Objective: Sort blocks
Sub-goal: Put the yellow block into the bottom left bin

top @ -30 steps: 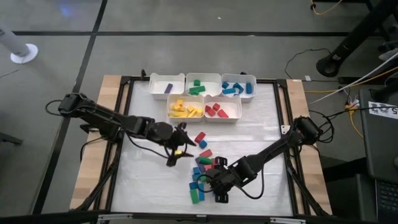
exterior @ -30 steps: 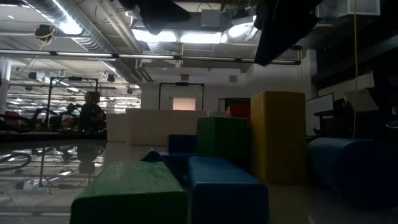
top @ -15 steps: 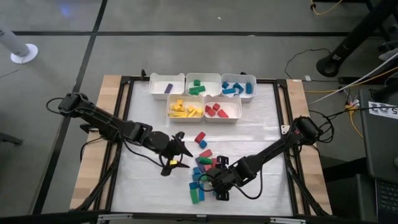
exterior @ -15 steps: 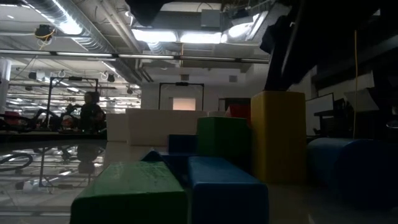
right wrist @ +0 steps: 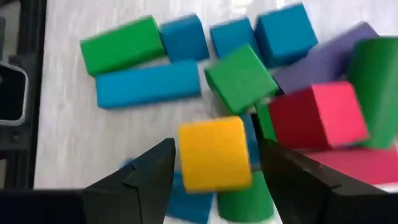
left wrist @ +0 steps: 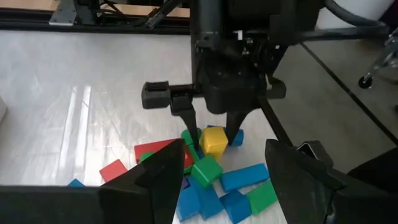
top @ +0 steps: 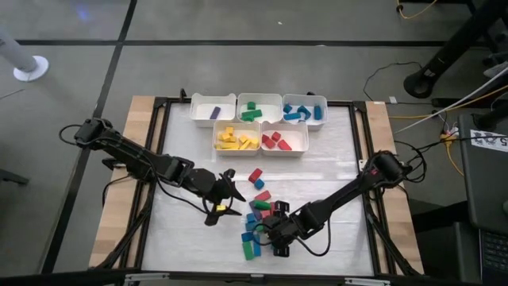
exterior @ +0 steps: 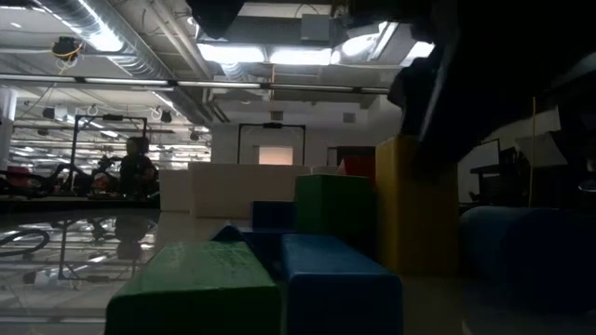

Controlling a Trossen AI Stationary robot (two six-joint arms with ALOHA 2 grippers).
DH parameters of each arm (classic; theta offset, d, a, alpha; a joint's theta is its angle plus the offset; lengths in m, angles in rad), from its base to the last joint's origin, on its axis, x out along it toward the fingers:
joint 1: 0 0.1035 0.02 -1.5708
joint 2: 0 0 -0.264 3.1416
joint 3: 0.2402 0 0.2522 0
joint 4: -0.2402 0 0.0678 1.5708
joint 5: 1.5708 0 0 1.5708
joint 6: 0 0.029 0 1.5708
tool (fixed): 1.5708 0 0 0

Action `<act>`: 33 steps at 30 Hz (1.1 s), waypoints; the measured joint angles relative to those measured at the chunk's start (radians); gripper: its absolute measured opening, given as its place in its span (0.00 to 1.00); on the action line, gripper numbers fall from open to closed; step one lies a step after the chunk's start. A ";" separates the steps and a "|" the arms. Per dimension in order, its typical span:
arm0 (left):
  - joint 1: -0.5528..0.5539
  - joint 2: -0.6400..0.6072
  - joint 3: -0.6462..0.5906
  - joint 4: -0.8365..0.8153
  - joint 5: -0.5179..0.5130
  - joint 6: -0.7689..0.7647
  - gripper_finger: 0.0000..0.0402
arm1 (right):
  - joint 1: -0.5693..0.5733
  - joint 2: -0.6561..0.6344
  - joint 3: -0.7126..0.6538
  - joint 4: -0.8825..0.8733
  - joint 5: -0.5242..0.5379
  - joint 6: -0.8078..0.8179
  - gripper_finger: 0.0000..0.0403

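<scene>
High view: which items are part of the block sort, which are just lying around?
Job:
- loose blocks piled on the table
- yellow block between the open right gripper fingers
- left gripper, open, beside the pile
- white bins, partly filled

Lying about:
- cables on the floor
- white post base

Low view dim, backlit; right wrist blurred.

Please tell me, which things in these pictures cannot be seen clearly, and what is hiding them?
- Yellow block: right wrist view does not show whether the right gripper grips it.
- Pile of blocks: high view, partly covered by the right arm.
- Yellow block, low view: dark arm crosses it.
- Left gripper, open: contents unclear.
</scene>
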 joint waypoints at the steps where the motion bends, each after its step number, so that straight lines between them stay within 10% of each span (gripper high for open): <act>1: 0.000 0.000 0.000 -0.001 0.000 -0.005 0.52 | 0.000 0.002 0.000 0.003 0.003 0.002 0.57; 9: -0.020 -0.002 -0.001 -0.026 0.001 -0.020 0.52 | 0.000 0.005 0.008 0.031 -0.047 0.023 0.33; 19: -0.072 -0.117 0.000 -0.182 0.002 -0.075 0.52 | -0.004 0.000 0.140 -0.083 -0.127 0.027 0.32; 33: -0.193 -0.219 0.000 -0.525 0.002 -0.267 0.52 | -0.213 -0.003 0.523 -0.322 0.275 -0.495 0.34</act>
